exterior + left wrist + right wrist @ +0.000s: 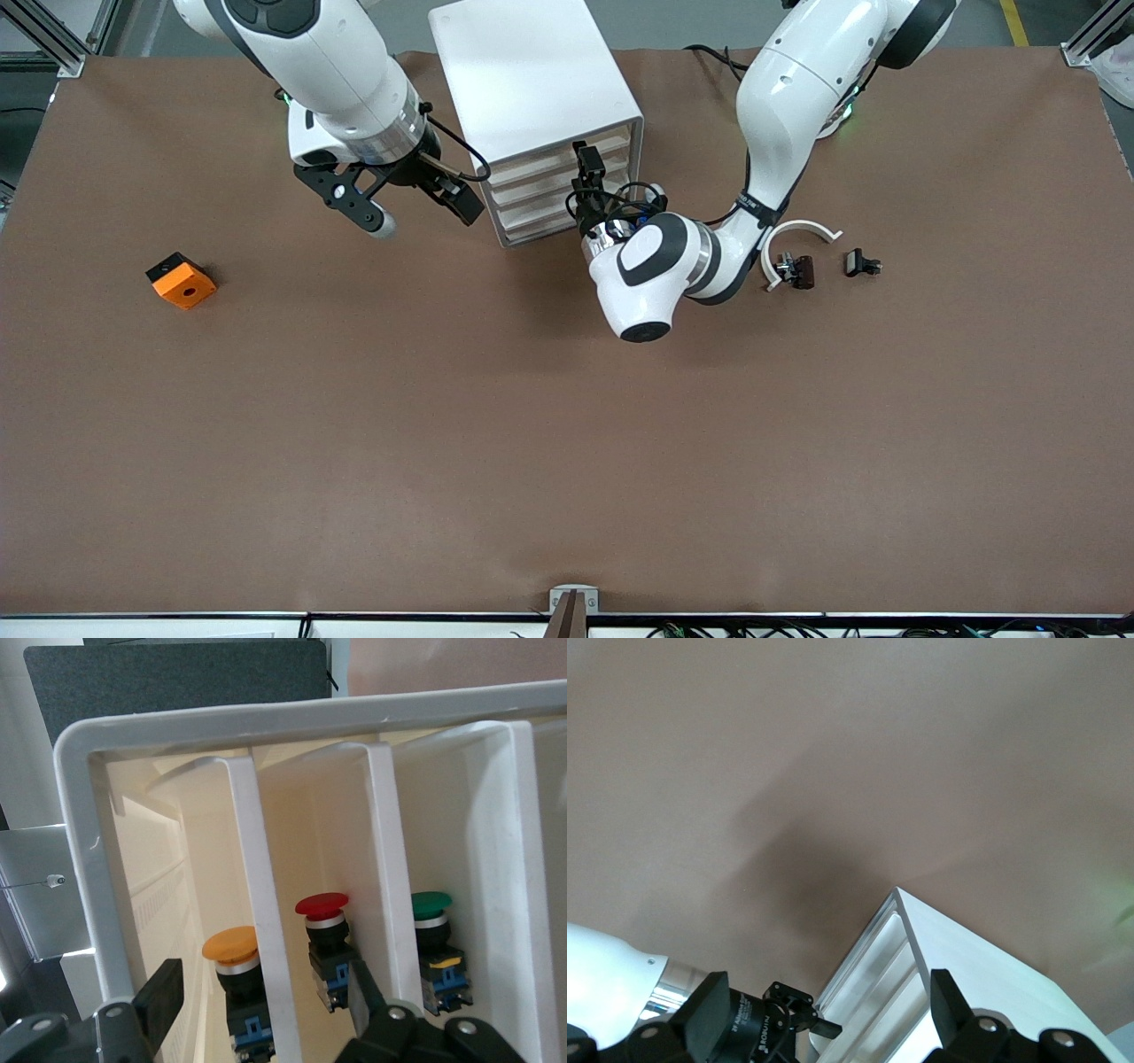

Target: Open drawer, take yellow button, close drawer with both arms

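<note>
The white cabinet (532, 71) stands at the robots' edge of the table, its drawers (536, 190) pushed in. My left gripper (588, 173) is at the cabinet's front, open. In the left wrist view its fingers (164, 997) straddle a pale drawer front (257, 904). The button (232, 948), with an orange-yellow cap and a blue and black body, stands in the compartment next to that front, between the fingers and untouched. My right gripper (423, 217) hangs open and empty over the table beside the cabinet, toward the right arm's end; it also shows in its own wrist view (824, 992).
A red-capped button (322, 908) and a green-capped button (431, 904) stand in the neighbouring compartments. An orange square block (181, 280) lies toward the right arm's end. A white curved strip (797, 232) and dark clips (861, 263) lie toward the left arm's end.
</note>
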Controlling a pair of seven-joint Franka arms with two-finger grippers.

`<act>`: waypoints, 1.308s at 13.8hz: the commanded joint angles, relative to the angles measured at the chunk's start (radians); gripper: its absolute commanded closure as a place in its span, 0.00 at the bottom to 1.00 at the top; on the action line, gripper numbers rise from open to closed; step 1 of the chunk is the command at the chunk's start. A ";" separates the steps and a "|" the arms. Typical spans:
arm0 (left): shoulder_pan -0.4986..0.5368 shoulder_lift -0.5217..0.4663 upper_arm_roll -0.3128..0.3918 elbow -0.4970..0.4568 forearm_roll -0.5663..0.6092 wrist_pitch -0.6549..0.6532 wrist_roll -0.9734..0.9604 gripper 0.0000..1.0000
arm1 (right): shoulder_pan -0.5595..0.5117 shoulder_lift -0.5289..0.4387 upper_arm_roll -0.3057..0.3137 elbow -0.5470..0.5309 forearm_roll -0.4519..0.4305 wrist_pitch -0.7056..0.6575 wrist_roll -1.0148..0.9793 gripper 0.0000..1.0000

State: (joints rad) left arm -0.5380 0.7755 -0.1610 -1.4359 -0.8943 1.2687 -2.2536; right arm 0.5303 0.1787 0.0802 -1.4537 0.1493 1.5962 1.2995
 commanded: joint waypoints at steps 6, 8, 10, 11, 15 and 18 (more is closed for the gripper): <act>-0.019 0.018 0.005 -0.001 -0.017 -0.012 -0.015 0.74 | 0.085 0.048 -0.011 0.018 -0.003 0.024 0.149 0.00; -0.019 0.024 0.006 0.000 -0.009 -0.012 -0.017 1.00 | 0.091 0.054 -0.011 0.019 -0.011 0.036 0.177 0.00; 0.006 0.022 0.015 0.003 -0.002 -0.017 -0.017 1.00 | 0.100 0.057 -0.011 0.021 -0.011 0.050 0.198 0.00; 0.018 0.022 0.015 0.005 0.008 -0.025 -0.017 1.00 | 0.103 0.059 -0.011 0.021 -0.011 0.056 0.211 0.00; 0.099 0.024 0.017 0.049 0.029 -0.025 -0.004 1.00 | 0.135 0.088 -0.013 0.036 -0.013 0.071 0.291 0.00; 0.176 0.027 0.017 0.098 0.026 -0.019 0.020 1.00 | 0.171 0.126 -0.011 0.061 -0.031 0.082 0.394 0.00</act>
State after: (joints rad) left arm -0.4170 0.7936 -0.1439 -1.3915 -0.8867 1.2641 -2.2804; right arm 0.6658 0.2641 0.0792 -1.4459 0.1413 1.6817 1.6177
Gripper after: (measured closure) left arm 0.855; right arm 0.000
